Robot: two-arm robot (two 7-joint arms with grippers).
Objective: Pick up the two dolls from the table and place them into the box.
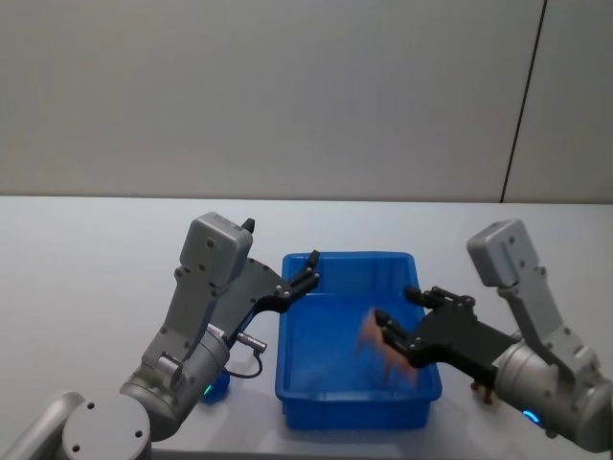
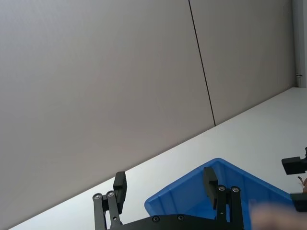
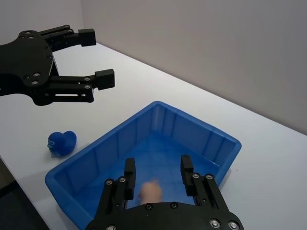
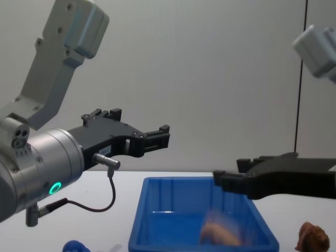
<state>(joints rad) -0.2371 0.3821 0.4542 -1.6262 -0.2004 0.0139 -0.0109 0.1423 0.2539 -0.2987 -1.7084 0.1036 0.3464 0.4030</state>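
The blue box (image 1: 352, 410) stands on the white table (image 1: 96, 268) in front of me. My right gripper (image 1: 397, 307) hangs open over the box's right side. Under it a peach-coloured doll (image 1: 380, 347), blurred in motion, is inside the box (image 3: 196, 120) and free of the fingers; it also appears in the chest view as the same blurred doll (image 4: 220, 232). The bright blue doll (image 3: 62, 142) lies on the table left of the box, beside my left arm. My left gripper (image 1: 308, 271) is open and empty above the box's far left corner.
A small shaggy brown lump (image 4: 312, 237) lies on the table just right of the box; I cannot tell what it is. A grey wall stands behind the table. Bare tabletop stretches to both sides.
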